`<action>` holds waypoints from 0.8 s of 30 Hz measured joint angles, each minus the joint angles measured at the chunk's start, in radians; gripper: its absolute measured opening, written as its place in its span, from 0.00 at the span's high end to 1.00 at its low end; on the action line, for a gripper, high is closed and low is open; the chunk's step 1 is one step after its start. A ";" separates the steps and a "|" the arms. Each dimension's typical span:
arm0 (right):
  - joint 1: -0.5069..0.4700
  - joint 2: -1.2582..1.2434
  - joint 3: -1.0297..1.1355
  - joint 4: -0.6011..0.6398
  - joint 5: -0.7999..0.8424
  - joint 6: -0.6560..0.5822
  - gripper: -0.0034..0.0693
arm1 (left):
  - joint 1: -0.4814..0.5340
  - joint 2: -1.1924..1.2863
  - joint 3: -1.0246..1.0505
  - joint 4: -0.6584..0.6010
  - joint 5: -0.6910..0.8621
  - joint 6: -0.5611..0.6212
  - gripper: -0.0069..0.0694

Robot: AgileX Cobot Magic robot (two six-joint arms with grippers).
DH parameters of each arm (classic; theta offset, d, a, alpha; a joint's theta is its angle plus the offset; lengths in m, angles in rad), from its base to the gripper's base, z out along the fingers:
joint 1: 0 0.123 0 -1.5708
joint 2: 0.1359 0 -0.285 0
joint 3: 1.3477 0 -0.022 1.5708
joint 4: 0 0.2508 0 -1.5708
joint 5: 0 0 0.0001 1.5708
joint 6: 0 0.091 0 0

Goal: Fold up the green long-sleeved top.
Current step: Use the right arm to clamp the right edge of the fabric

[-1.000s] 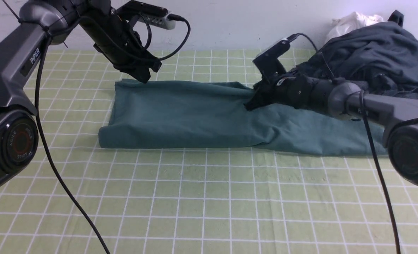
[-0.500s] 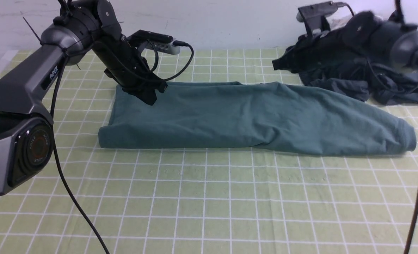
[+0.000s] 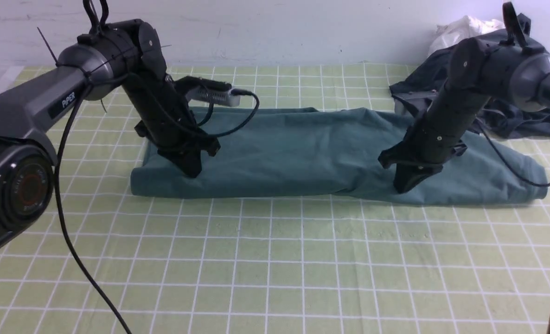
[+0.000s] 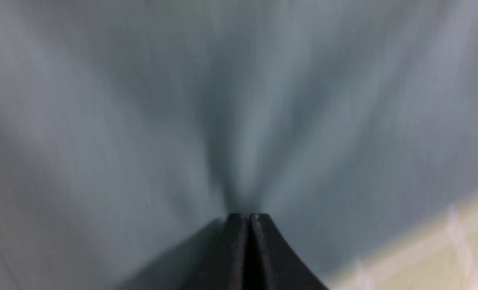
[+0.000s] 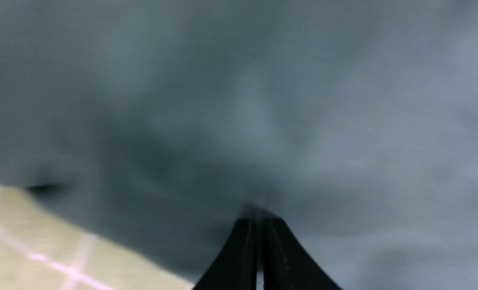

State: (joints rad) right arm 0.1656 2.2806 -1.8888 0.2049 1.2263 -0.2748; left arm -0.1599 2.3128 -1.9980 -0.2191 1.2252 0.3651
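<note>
On green top (image 3: 279, 148), left tool (image 3: 192, 171) pressing on cloth, right tool (image 3: 401, 187) likewise

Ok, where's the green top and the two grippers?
green top (image 3: 303, 153), front view, middle of the cloth
left gripper (image 3: 192, 172), front view, between its fingertips
right gripper (image 3: 401, 189), front view, between its fingertips

the left arm (image 3: 34, 104) carries the white word "piper" on its grey link; lettering around its joint cap (image 3: 22, 188) is too blurred to read.
</note>
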 joint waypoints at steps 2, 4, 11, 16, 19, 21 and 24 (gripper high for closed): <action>-0.001 -0.007 0.000 -0.061 0.001 0.030 0.92 | 0.007 -0.039 0.083 0.012 0.000 0.019 0.91; -0.004 -0.019 0.000 -0.147 0.000 0.069 0.92 | 0.027 -0.084 0.190 0.012 0.000 0.029 0.91; -0.076 -0.028 0.000 -0.255 0.000 0.162 0.92 | 0.128 -0.120 0.327 -0.005 -0.053 0.010 0.91; -0.172 -0.040 0.003 -0.222 0.000 0.178 0.92 | 0.148 -0.167 0.337 -0.018 -0.035 0.019 0.91; -0.224 -0.091 0.007 -0.186 0.001 0.184 0.92 | 0.148 -0.268 0.342 -0.029 -0.024 0.026 0.91; -0.252 -0.135 0.007 -0.170 0.002 0.188 0.91 | 0.148 -0.358 0.342 -0.043 -0.023 0.026 0.91; -0.298 -0.188 0.008 -0.161 0.003 0.190 0.90 | 0.148 -0.521 0.342 -0.060 -0.023 0.026 0.91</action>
State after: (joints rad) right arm -0.1324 2.0925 -1.8803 0.0443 1.2293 -0.0846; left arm -0.0117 1.7916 -1.6564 -0.2790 1.2025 0.3908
